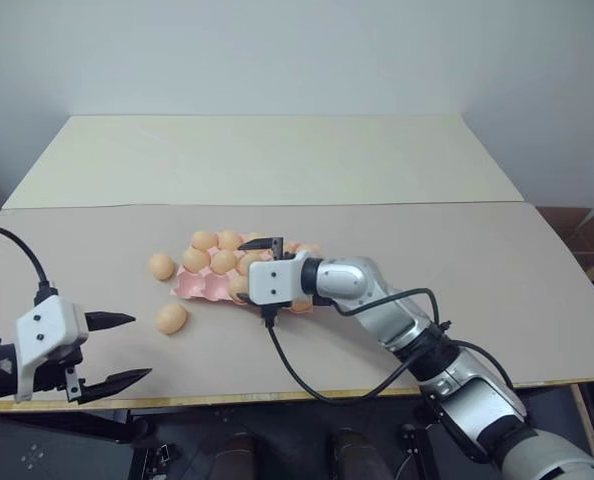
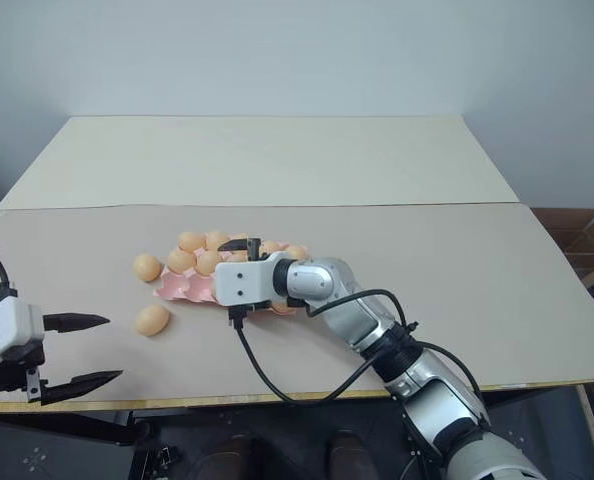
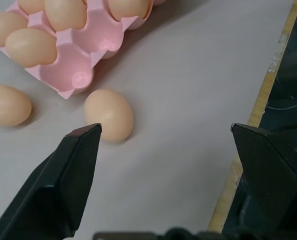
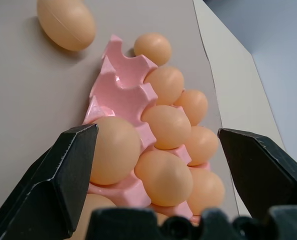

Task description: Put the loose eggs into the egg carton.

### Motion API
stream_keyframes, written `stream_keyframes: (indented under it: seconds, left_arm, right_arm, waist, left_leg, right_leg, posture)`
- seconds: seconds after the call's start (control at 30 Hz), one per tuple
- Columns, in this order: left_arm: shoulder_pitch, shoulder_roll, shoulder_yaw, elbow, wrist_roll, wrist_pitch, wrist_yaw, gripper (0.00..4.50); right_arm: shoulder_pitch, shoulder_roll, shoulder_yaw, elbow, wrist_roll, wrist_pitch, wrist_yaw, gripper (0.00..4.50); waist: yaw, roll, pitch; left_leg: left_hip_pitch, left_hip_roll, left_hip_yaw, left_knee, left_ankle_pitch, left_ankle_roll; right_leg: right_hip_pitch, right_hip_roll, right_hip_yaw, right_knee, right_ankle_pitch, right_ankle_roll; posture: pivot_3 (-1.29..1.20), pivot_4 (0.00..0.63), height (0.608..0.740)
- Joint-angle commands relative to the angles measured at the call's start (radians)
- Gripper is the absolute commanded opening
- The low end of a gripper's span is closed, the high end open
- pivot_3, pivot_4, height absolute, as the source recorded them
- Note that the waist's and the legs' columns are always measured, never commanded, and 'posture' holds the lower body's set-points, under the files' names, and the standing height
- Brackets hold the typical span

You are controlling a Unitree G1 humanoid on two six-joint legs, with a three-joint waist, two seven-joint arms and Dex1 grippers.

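The pink egg carton (image 1: pixel 191 285) lies mid-table with several light orange eggs (image 1: pixel 223 262) seated in its cups. Two loose eggs rest on the table to its left: one (image 1: pixel 161 266) beside the carton's left end, the other (image 1: pixel 171 318) nearer the front edge. My right gripper (image 1: pixel 255 278) hovers over the carton's front row, pointing left. It is open, with the carton's eggs (image 4: pixel 164 125) below and between the fingers, and it grips nothing. My left gripper (image 1: pixel 123 350) stands open at the front left, aimed toward the nearer loose egg (image 3: pixel 109 114).
The table's front edge (image 1: pixel 277 395) runs close to my left gripper. A paler board (image 1: pixel 267 160) covers the back of the table. A cardboard box (image 1: pixel 582 238) stands off the right side. A black cable (image 1: pixel 287 372) loops from my right wrist.
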Motion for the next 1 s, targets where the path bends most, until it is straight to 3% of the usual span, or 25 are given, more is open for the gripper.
stream_keyframes:
  seconds: [0.03, 0.2, 0.5, 0.7, 1.0]
  left_arm:
    - [-0.002, 0.011, 0.013, 0.001, 0.002, -0.008, -0.002, 4.50]
    - [0.009, 0.007, 0.040, 0.006, 0.003, -0.009, -0.005, 4.50]
    - [0.028, -0.007, 0.045, 0.032, 0.022, -0.031, 0.010, 4.50]
    - [0.030, -0.006, 0.043, 0.047, 0.029, -0.033, 0.012, 4.50]
    - [0.053, -0.023, 0.079, -0.002, 0.020, 0.002, 0.034, 4.50]
  right_arm:
    - [0.015, -0.022, -0.065, -0.123, 0.031, 0.025, 0.027, 4.48]
    - [0.069, -0.125, -0.199, -0.333, 0.185, 0.196, 0.153, 4.48]
    - [0.110, -0.411, -0.414, -0.564, 0.579, 0.699, 0.381, 4.48]
    - [0.172, -0.527, -0.464, -0.661, 0.694, 0.808, 0.385, 4.48]
    - [0.198, -0.553, -0.484, -0.723, 0.796, 0.890, 0.304, 4.48]
  waist:
    - [0.001, 0.000, 0.000]
    - [0.004, 0.000, 0.000]
    - [0.006, 0.000, 0.000]
    - [0.006, 0.000, 0.000]
    - [0.008, 0.000, 0.000]
  left_leg:
    - [0.000, 0.000, 0.000, 0.000, 0.000, 0.000]
    - [0.000, 0.000, -0.001, 0.000, 0.000, 0.000]
    - [0.001, 0.000, -0.002, 0.000, 0.000, 0.000]
    - [0.001, 0.000, -0.002, 0.000, 0.000, 0.000]
    - [0.000, 0.000, -0.001, 0.000, 0.000, 0.000]
  right_leg:
    - [0.000, 0.000, 0.000, 0.000, 0.000, 0.000]
    - [0.001, -0.001, 0.000, 0.000, 0.000, 0.000]
    - [0.001, -0.001, -0.001, -0.001, 0.000, 0.000]
    - [0.001, -0.001, 0.000, -0.001, 0.000, 0.000]
    - [0.001, -0.001, 0.000, -0.002, 0.000, 0.000]
  posture:
    - [0.00, 0.150, 0.740]
    - [0.00, 0.150, 0.740]
    - [0.00, 0.150, 0.740]
    - [0.00, 0.150, 0.740]
    - [0.00, 0.150, 0.740]
